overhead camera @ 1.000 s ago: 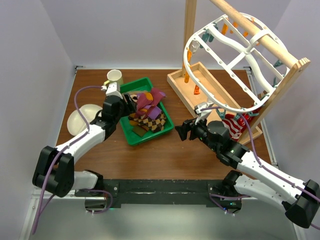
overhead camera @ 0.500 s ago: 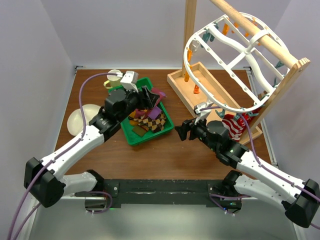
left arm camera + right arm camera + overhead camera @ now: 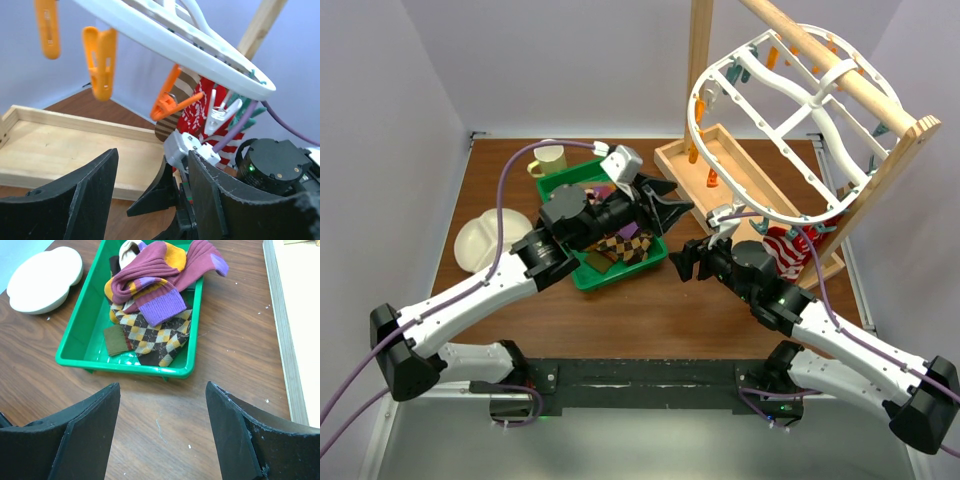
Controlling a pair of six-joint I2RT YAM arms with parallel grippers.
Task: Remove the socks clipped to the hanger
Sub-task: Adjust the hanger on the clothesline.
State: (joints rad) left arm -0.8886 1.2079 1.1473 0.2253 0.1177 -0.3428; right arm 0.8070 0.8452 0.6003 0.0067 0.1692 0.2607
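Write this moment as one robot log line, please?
left gripper: open, empty | right gripper: open, empty | red-and-white sock: clipped to hanger | most other socks: in green tray

A strip of bare bench [image 3: 650, 310] runs between the green tray [image 3: 620, 272] and the wooden stand base [image 3: 735, 160] toward the near edge, but both arms crowd it. The left claw [image 3: 675, 203], jaws apart, hangs over its far end, and the right claw [image 3: 688, 258], jaws apart, sits just nearer. The hanger [image 3: 790, 217] rim overhangs the bench's right side, with orange clips [image 3: 100, 57] dangling. The right arm's wrist [image 3: 272, 165] lies just in front of the clipped socks [image 3: 200, 107].
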